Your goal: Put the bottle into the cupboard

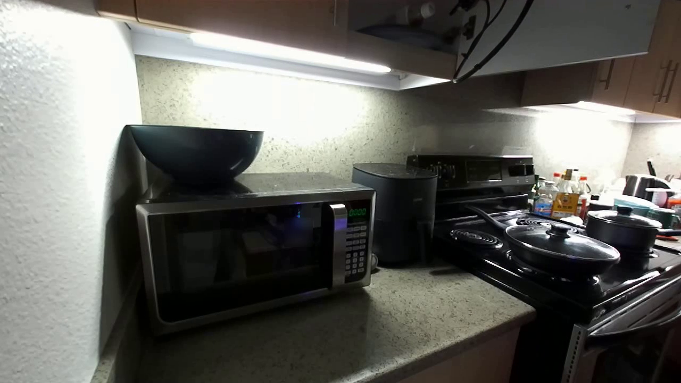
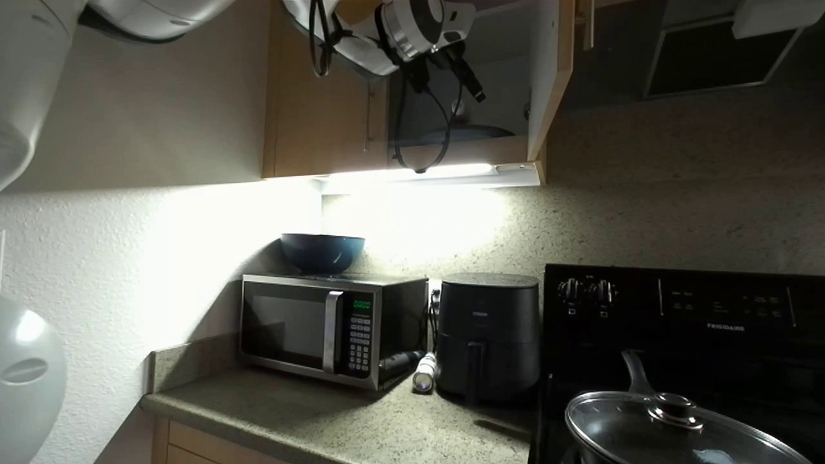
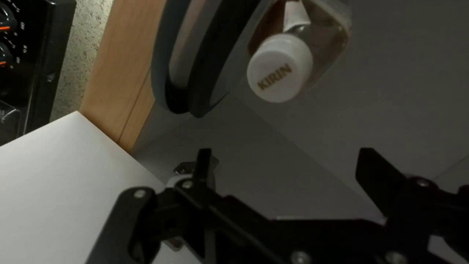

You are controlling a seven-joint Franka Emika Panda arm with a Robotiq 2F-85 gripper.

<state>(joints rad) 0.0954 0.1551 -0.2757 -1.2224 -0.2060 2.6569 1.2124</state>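
Closest in the wrist view is the gripper (image 3: 287, 157), its jaws spread wide with only air between them. Just past it, clear of the jaws, is the bottle (image 3: 324, 44), its white cap (image 3: 280, 68), printed KIRIN, foremost and reddish-brown showing behind; whether it stands, leans or lies I cannot tell. Beside the bottle curves the dark rim of a dish (image 3: 214, 55); I cannot tell if the two touch. Bottle and dish are inside the cupboard (image 2: 329, 122), on its open side, where the door (image 2: 553, 84) is swung outward. In an exterior view the arm (image 2: 364, 51) hangs in front of that opening. A light strip (image 1: 287, 52) glows along the cupboard's underside. Below, in both exterior views, the microwave (image 1: 245, 250) stands on the counter (image 1: 298, 340) with a dark bowl (image 1: 197, 151) on top. Just beside it is a black air fryer (image 1: 399, 213), then the stove (image 1: 481, 194), carrying a lidded pan (image 1: 561, 252). Farther along, in an exterior view, come a lidded pot (image 1: 622, 229), also on the stove, and a cluster of other bottles (image 1: 565, 201).
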